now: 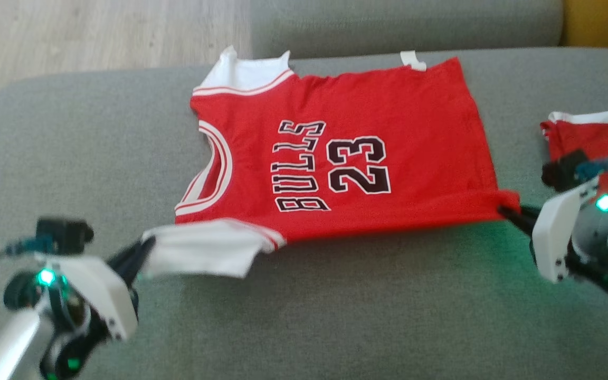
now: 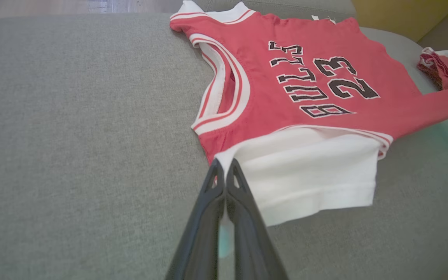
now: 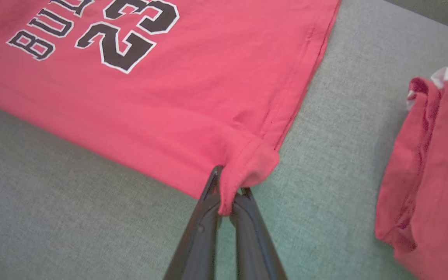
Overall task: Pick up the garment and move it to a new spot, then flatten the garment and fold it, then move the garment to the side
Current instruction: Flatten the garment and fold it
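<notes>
Garment (image 1: 357,163): a red jersey lettered BULLS 23, spread flat on the gray sofa cushion (image 1: 98,158), collar to the left and hem to the right. The left hand (image 1: 143,250) is clenched on the near white sleeve (image 1: 203,253) at its left corner. The right hand (image 1: 507,211) is clenched on the near hem corner. A folded red cloth (image 1: 599,137) lies apart at the far right.

The red jersey (image 1: 367,174), white-sleeved and lettered "BULLS 23" in black, lies spread face up across the grey cushion (image 1: 335,316). Its collar is toward the left edge, its hem toward the right, and the near hem corner is bunched.
</notes>
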You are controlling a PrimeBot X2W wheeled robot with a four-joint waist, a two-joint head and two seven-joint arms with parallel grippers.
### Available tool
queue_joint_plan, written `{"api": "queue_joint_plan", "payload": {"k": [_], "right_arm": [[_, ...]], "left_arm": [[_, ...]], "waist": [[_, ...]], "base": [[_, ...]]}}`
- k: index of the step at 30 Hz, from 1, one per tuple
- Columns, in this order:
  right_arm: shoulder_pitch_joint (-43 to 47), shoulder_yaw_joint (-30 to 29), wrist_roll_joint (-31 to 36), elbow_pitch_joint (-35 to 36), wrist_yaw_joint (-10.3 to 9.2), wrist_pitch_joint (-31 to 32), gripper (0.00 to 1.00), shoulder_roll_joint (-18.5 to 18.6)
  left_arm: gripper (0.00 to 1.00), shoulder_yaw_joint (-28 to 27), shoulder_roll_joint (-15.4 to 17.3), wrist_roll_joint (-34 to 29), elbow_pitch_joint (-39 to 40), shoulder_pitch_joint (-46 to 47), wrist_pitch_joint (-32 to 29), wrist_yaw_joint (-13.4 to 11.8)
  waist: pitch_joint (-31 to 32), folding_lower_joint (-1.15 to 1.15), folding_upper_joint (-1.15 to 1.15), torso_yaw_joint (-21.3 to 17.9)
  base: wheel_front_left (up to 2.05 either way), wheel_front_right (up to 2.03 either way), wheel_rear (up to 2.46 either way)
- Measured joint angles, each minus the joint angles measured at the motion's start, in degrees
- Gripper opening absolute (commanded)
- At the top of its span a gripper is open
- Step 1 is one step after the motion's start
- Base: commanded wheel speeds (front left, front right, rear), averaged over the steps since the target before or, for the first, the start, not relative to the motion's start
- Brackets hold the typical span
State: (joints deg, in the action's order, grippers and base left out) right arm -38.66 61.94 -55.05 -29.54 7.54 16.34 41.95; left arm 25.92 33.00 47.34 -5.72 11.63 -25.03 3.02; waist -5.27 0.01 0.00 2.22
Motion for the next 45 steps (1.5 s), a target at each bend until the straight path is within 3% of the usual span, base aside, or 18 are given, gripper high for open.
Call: {"api": "queue_joint_plan", "payload": {"k": [11,26,27,28,33,38,45], "right_arm": [[-8.06,-1.03,0.85,-3.04,0.0,4.88,0.0,-2.59],[-15.43,0.44,2.2,-8.61,0.0,5.33,0.0,-6.56],[-15.88,0.44,2.27,-9.32,0.0,4.79,0.43,-6.91],[-16.27,0.36,2.75,-9.99,0.0,3.65,1.0,-7.09],[-18.24,-0.71,3.87,-13.73,0.0,-1.8,1.0,-7.75],[-20.67,-2.88,6.71,-17.3,0.0,-12.74,1.0,-10.26],[-21.56,-8.56,11.12,-24.85,0.0,-29.03,1.0,-13.13]], "left_arm": [[0.0,4.14,-0.33,-4.42,-11.11,17.09,-7.68,2.45],[0.0,11.5,-2.33,-11.16,-24.17,33.15,-6.37,4.58],[0.08,11.74,-2.82,-11.23,-24.92,34.0,-5.75,4.58],[1.0,12.01,-3.26,-11.67,-25.59,34.86,-4.99,4.58],[1.0,12.58,-4.77,-14.14,-30.47,38.83,-0.88,3.87],[1.0,11.39,-7.32,-14.95,-34.14,40.1,5.2,0.73],[1.0,5.49,-11.12,-12.77,-35.56,40.15,22.29,-2.63]], "waist": [[-6.1,0.01,0.0,-0.86],[-11.59,0.01,0.0,-2.45],[-11.83,0.0,0.0,-2.48],[-12.07,0.0,0.0,-2.51],[-12.94,0.0,0.0,-2.57],[-12.82,0.0,0.0,-2.44],[-10.78,-0.01,0.0,-1.92]], "base": [[0.0,0.0,0.0],[0.0,0.0,0.0],[0.0,0.0,0.0],[0.0,0.0,0.0],[0.0,0.0,0.0],[0.0,0.0,0.0],[0.0,0.0,0.0]]}}
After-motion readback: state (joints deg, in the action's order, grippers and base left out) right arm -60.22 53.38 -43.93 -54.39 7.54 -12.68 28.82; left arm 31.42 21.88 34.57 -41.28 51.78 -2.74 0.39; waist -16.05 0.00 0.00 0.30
